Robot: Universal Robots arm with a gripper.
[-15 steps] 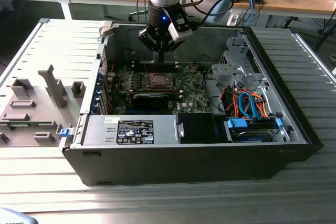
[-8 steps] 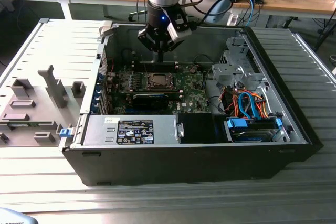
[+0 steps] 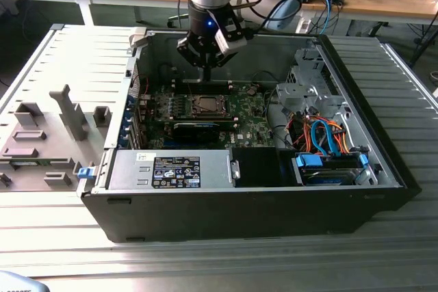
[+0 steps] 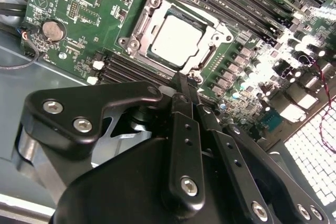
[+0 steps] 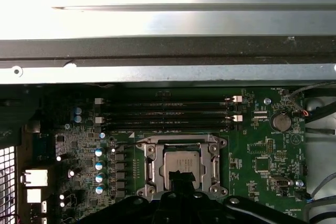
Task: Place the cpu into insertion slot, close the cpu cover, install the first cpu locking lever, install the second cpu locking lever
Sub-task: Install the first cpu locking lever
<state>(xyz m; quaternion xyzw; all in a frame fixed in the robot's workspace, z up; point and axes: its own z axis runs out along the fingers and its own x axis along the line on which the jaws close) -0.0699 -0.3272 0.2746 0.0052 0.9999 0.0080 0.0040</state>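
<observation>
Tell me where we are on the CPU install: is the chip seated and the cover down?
The square silver-grey cpu lies in the black insertion slot on the green board. The silver metal cpu cover frames it and looks lowered. The black gripper hangs just above the socket edge, holding nothing visible. Whether either locking lever is latched cannot be told, so treat both as unconfirmed.

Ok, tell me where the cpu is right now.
The cpu sits in the insertion slot on the green board, framed by the cpu cover in both wrist views, just beyond the gripper.
</observation>
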